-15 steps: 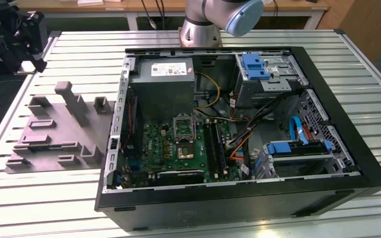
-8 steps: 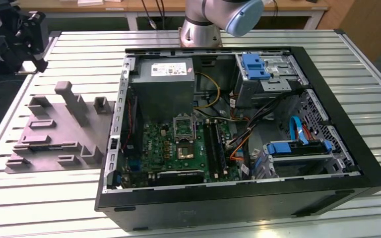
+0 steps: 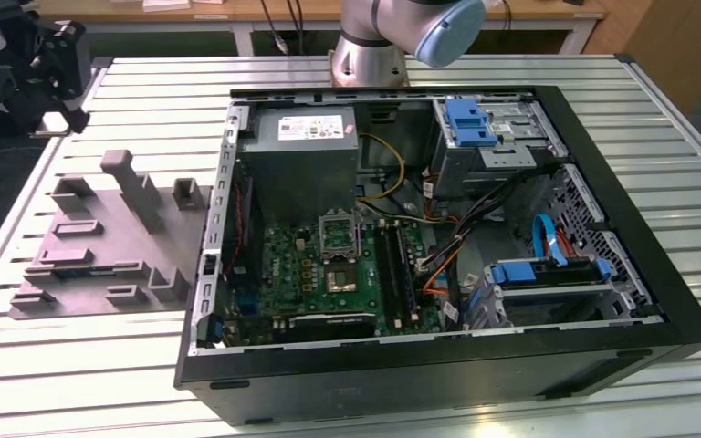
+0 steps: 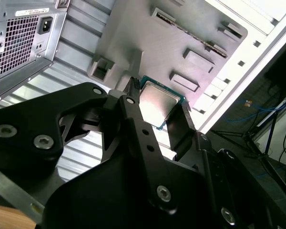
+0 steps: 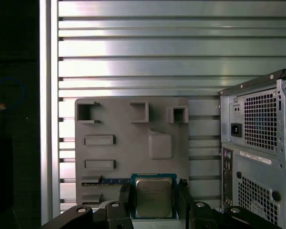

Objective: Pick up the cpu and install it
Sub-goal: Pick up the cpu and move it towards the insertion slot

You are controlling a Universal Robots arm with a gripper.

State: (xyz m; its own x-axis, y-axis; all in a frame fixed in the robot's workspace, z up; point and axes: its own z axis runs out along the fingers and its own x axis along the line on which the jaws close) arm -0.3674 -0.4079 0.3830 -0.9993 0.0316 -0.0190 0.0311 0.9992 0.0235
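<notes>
First wrist view: claw (image 5: pixel 154 190) grips silvery, green-rimmed square cpu (image 5: pixel 153 200)

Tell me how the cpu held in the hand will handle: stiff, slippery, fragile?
The cpu looks like a flat rigid plate, so it probably won't flex. Its metal top shines, so it may be slick, and the hand pinches just two opposite edges; it could pivot or slip. Small and thin, it's likely light and easily damaged if dropped.
</notes>
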